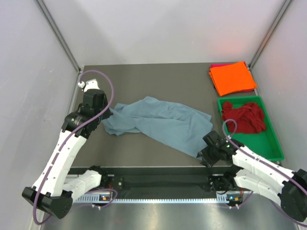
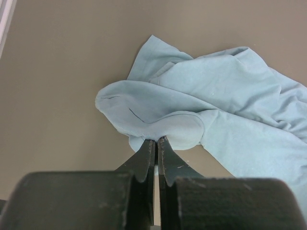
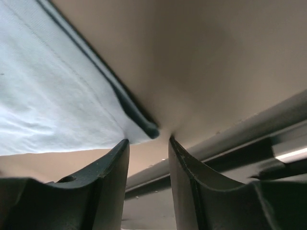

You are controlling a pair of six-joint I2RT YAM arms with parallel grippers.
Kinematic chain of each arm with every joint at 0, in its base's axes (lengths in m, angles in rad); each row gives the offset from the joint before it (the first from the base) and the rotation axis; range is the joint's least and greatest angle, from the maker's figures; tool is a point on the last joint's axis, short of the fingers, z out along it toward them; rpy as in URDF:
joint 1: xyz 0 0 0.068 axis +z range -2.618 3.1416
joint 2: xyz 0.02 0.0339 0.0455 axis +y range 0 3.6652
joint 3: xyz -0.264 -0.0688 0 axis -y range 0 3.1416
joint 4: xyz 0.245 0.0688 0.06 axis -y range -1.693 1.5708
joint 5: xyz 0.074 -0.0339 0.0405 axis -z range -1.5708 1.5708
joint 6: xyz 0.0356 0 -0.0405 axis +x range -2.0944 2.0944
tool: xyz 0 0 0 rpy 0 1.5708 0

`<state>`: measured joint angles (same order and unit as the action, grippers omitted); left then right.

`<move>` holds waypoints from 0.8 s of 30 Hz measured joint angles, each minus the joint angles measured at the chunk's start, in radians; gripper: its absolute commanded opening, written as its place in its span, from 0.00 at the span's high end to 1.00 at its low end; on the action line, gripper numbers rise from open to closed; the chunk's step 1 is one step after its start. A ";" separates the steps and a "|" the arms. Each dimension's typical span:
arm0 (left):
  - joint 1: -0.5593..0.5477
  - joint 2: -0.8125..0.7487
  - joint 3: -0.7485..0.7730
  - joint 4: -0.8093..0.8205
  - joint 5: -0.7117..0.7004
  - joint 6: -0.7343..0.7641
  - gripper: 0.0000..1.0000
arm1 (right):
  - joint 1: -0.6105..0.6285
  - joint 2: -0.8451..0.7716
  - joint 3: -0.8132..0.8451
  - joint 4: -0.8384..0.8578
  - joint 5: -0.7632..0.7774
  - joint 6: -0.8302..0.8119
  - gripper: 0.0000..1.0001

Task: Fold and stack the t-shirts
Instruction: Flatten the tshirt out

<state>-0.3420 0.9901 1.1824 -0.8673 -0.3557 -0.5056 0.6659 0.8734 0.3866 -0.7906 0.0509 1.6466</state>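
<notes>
**Blue shirt spread out, one end pinched, the other not yet taken**

We see the table (image 1: 144,76) carrying everything. The blue shirt (image 1: 163,122) lies rumpled and unfolded to the left of the tray (image 1: 276,143). Its long axis runs slantwise, from a near corner just beside the tray to a far end well apart from it. Beyond the tray sits the folded orange shirt (image 1: 233,76), with a pink sliver showing under it. The red shirt (image 1: 247,117) is bunched inside the tray.

The left gripper (image 2: 157,143) is at the shirt's end farthest from the tray. Its jaws are pressed together and, as we read the wrist view, nipped on a fold of the blue cloth. The right gripper (image 3: 148,141) is low at the corner nearest the tray. Its jaws stand apart, with the hemmed corner lying just ahead of the tips and not yet between them.

We judge the coming move turns on that corner. The right arm is nearer, and a short advance along the shirt's axis would let it pinch.
</notes>
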 measured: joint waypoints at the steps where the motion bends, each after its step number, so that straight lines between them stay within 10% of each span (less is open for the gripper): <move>1: 0.000 0.000 0.000 0.000 0.000 0.002 1.00 | 0.000 0.002 0.000 0.006 0.001 0.007 0.61; 12: 0.000 0.000 -0.016 0.008 0.005 0.004 1.00 | 0.001 0.037 0.003 0.048 0.042 0.041 0.65; 17: 0.000 -0.008 -0.018 0.011 0.027 0.003 1.00 | 0.005 0.064 0.020 0.039 0.080 0.030 1.00; 24: 0.000 -0.013 -0.019 0.018 0.063 0.003 1.00 | 0.008 0.041 0.083 -0.034 0.199 -0.065 1.00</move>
<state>-0.3420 0.9768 1.1629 -0.8490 -0.2932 -0.5022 0.6743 0.9146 0.4698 -0.8246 0.2497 1.5814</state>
